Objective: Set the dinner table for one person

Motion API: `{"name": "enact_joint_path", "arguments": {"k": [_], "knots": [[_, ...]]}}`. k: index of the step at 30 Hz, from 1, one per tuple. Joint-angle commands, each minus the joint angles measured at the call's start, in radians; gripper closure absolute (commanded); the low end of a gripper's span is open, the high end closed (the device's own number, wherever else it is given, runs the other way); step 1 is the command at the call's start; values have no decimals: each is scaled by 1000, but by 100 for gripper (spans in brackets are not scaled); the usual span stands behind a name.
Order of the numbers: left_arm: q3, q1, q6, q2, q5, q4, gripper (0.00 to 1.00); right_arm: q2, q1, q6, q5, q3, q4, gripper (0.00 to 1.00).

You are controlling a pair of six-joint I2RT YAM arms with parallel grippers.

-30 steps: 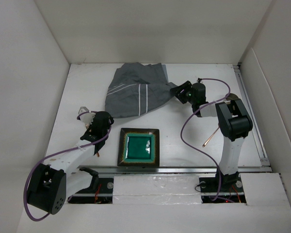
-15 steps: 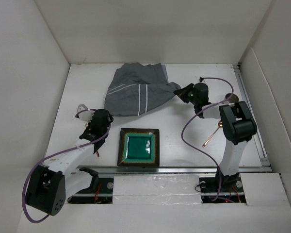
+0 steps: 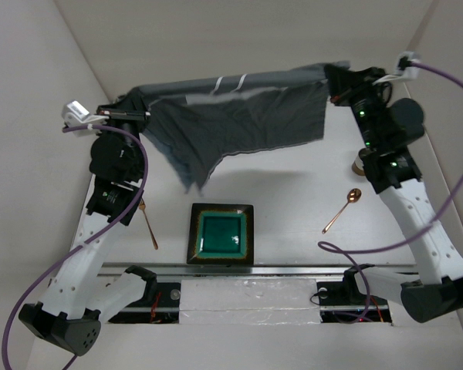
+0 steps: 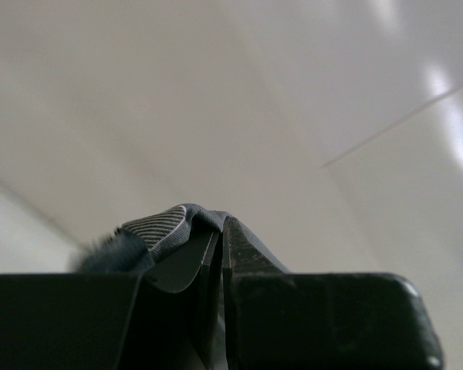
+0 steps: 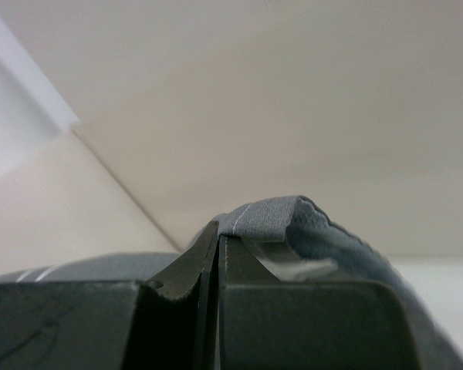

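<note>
While raised high above everything else, the left pincer (image 4: 220, 231) is clenched on a bunched corner of a grey cloth (image 4: 158, 227). Its two dark fingers (image 4: 247, 253) are pressed together with striped fabric squeezed between them. The right pincer (image 5: 217, 231) is clenched the same way on the opposite top corner, and a thin white stripe shows on the fabric at its tips. Seen from above, the cloth hangs stretched between the two pincers like a banner. Its top edge is nearly level, and one lower corner droops to a point on the left. Beneath it lies the counter (image 3: 293, 196), a large flat white surface inside a white-walled enclosure (image 3: 239, 38). Near the counter's front edge, roughly central, sits a square plate (image 3: 221, 235) with a green centre and a dark brown rim. A copper spoon (image 3: 341, 210) lies to the plate's right, well apart. A slim copper utensil (image 3: 148, 223) lies to its left, its type unclear.
</note>
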Motion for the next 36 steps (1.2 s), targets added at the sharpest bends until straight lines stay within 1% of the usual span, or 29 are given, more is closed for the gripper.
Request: {"name": "enact_joint_path", "arguments": {"k": [1, 2, 5, 8, 11, 15, 17, 18, 19, 21, 22, 23, 24, 25, 26, 27, 28, 29, 30, 31, 32, 34, 35, 36], "knots": [[140, 3, 164, -33, 42, 86, 100, -62, -5, -196, 69, 175, -218, 100], [155, 3, 178, -38, 50, 85, 100, -82, -14, -231, 66, 210, -293, 100], [235, 3, 210, -41, 77, 40, 100, -114, -14, -262, 58, 298, -381, 100], [258, 3, 224, -45, 114, -3, 100, -142, -14, -259, 40, 315, -413, 100], [229, 3, 216, -36, 142, -38, 100, -147, -14, -247, 34, 274, -405, 100], [161, 12, 222, 22, 115, -67, 100, -81, -14, -222, 18, 208, -367, 100], [123, 12, 224, 78, 64, -67, 100, -11, -26, -202, 0, 191, -334, 100], [108, 12, 231, 103, 52, -25, 100, 18, -37, -198, 0, 195, -326, 100], [95, 12, 233, 123, 42, -3, 100, 76, -37, -192, -47, 199, -315, 100], [123, 39, 221, 223, 97, 6, 100, 144, -48, -178, -72, 234, -281, 100], [153, 97, 204, 264, 148, -15, 100, 181, -48, -176, -83, 261, -283, 100], [240, 130, 189, 362, 270, -35, 100, 251, -48, -170, -91, 287, -280, 100], [296, 161, 181, 417, 329, -79, 100, 287, -58, -164, -100, 312, -271, 100], [360, 215, 167, 473, 384, -111, 100, 318, -58, -158, -120, 368, -264, 100], [519, 239, 164, 593, 485, -154, 100, 383, -69, -141, -129, 404, -267, 100], [613, 259, 161, 657, 528, -252, 100, 416, -83, -135, -140, 444, -275, 100], [697, 274, 158, 709, 565, -297, 100, 445, -83, -132, -152, 529, -284, 100], [859, 286, 161, 799, 617, -340, 100, 471, -95, -123, -158, 577, -306, 100], [929, 297, 161, 835, 630, -395, 100, 520, -109, -118, -167, 623, -322, 100], [987, 297, 164, 858, 644, -411, 100, 542, -118, -115, -181, 672, -342, 100], [1084, 308, 161, 890, 660, -425, 100, 560, -118, -112, -192, 767, -378, 100], [1131, 334, 144, 892, 691, -425, 100, 600, -149, -112, -210, 849, -408, 100], [1117, 352, 132, 858, 708, -402, 100, 603, -164, -112, -224, 885, -428, 100], [1084, 353, 129, 858, 716, -376, 100, 603, -164, -112, -224, 881, -428, 100]]}}
